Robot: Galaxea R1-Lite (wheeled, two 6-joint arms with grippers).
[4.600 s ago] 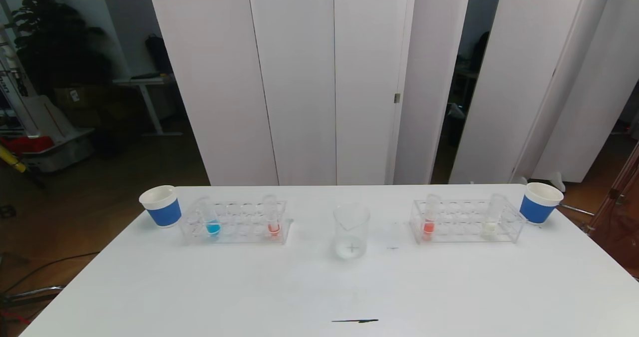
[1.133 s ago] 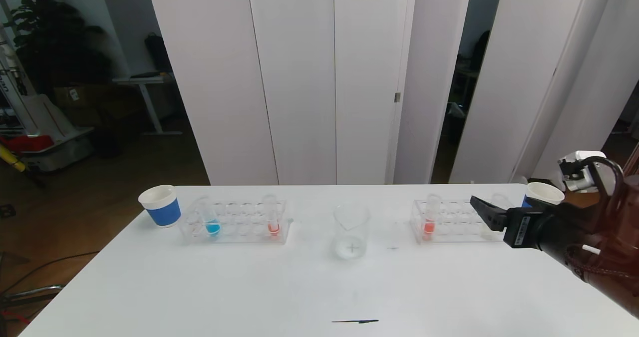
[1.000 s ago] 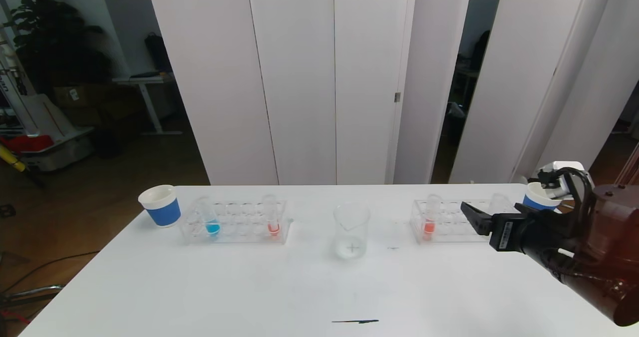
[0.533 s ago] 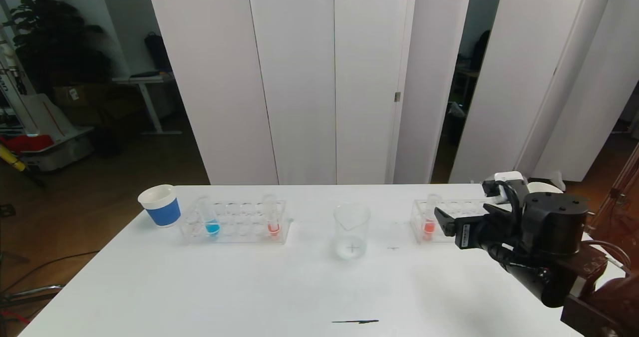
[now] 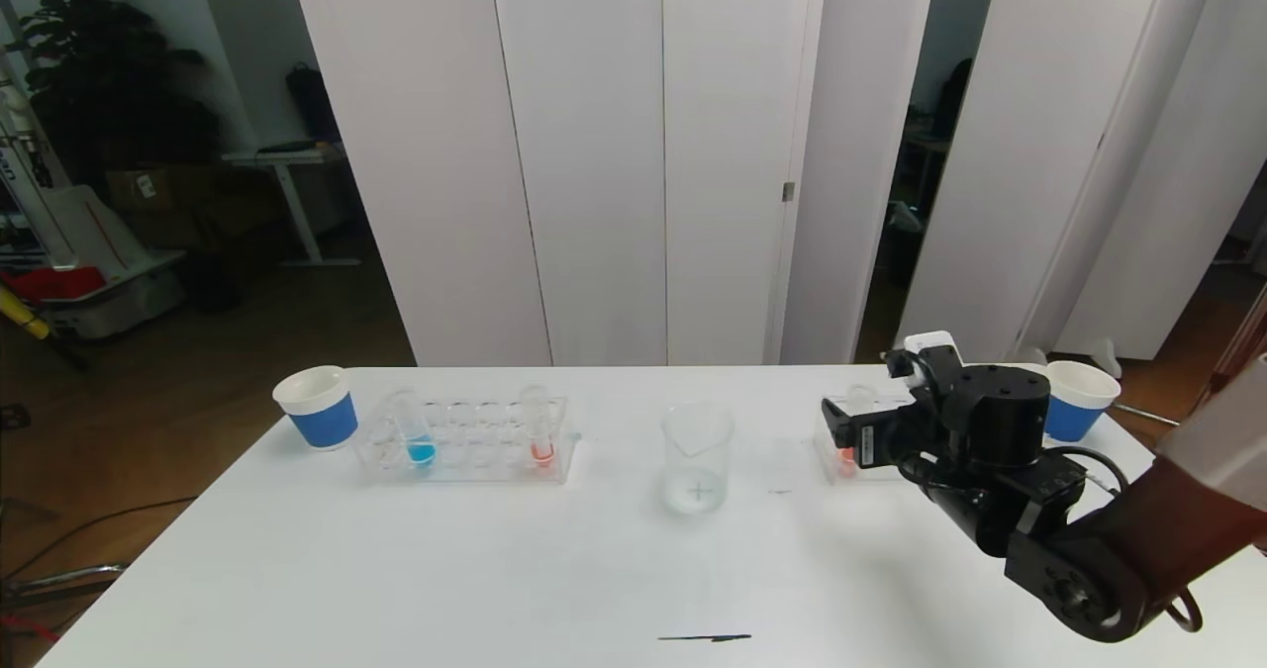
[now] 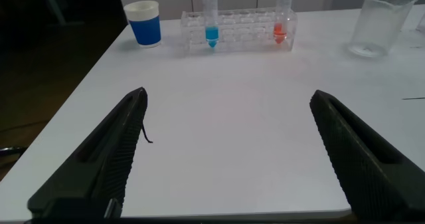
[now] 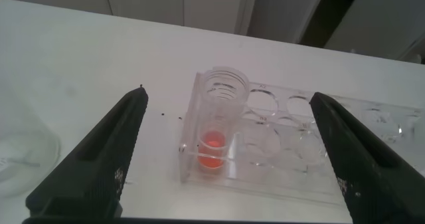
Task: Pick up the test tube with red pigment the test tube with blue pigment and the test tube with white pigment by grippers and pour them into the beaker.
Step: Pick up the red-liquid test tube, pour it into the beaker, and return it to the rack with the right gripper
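Right gripper (image 5: 839, 429) above the rack
Its fingers are wide open and hold nothing, over the red tube (image 7: 216, 127) in the right rack (image 7: 299, 167)

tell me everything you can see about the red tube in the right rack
The test tube with red pigment is a small clear plastic tube with a ribbed, open top and orange-red liquid pooled in its lower end. It stands upright in the end hole of the clear rack nearest the beaker, held only by the rack. The right gripper hovers just above it with its jaws spread wide to either side, not touching it. In the head view the gripper hides most of the tube.
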